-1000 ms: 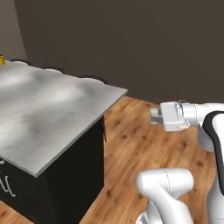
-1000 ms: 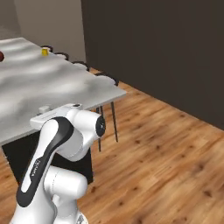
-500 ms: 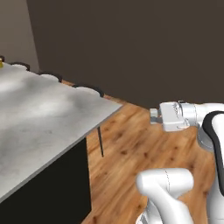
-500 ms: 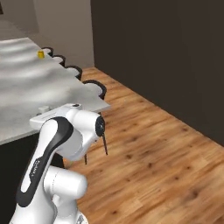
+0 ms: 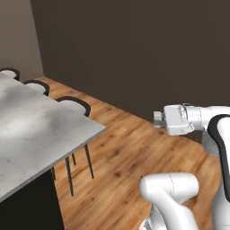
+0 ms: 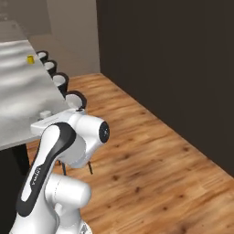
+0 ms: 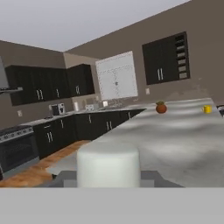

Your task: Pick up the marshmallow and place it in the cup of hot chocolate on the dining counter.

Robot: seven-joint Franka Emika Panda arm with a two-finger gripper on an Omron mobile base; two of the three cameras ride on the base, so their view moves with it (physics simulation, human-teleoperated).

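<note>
The marshmallow looms as a white soft block at the bottom middle of the hand view, with my gripper shut on it, a grey finger on each side. In the left base view the gripper is held out over the wooden floor, to the right of the dining counter and apart from it. The yellow cup of hot chocolate stands far down the grey marble counter, and it also sits small and far away as the cup on the counter in the hand view.
Dark bar stools line the counter's far edge, and the same stools stand beside my arm. A terracotta plant pot stands on the counter left of the cup. Black cabinets and a stove line the wall. A dark wall rises behind open wooden floor.
The whole picture has shifted: the base has moved and the counter has slid to the left in both base views. The arm keeps its pose, still holding the marshmallow.
</note>
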